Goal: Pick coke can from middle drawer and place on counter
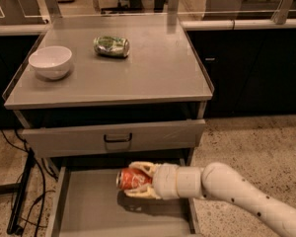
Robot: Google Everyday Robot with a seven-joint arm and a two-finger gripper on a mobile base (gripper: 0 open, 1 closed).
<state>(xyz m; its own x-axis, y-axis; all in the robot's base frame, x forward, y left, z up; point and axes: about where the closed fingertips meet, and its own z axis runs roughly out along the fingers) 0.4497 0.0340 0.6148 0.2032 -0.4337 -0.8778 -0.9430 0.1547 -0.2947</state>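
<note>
Nearest, the gripper (136,180) is reaching in from the right over the open middle drawer (89,209) and is clamping the coke can (130,178) between its pale fingers (144,168), one above and one below, so the claw is closing narrowly around the can. The can is lying on its side with a silver end pointing left, and a shadow on the drawer floor beneath it is suggesting that it is hanging just clear of the metal rather than resting on it. Because the fingers are pinching a smooth, round body, the can is at risk of rolling or slipping out if the arm (246,194) is jerking or tilting on the way up. Just beyond, the closed drawer front (153,135) with its black handle (117,138) is sitting above the far part of the open drawer, and the can is hanging close beneath it. A straight lift is likely to be knocking the can or the wrist against that front, so the arm is needing to draw toward the near side first. Farther off, the counter (158,70) is carrying a thin raised rim that could be catching the can as it is crossing over. On the counter's far left part a green can (111,46) and a white bowl (51,61) are sitting, so a landing there is risking a bump, and a can released on its side is liable to be rolling.
</note>
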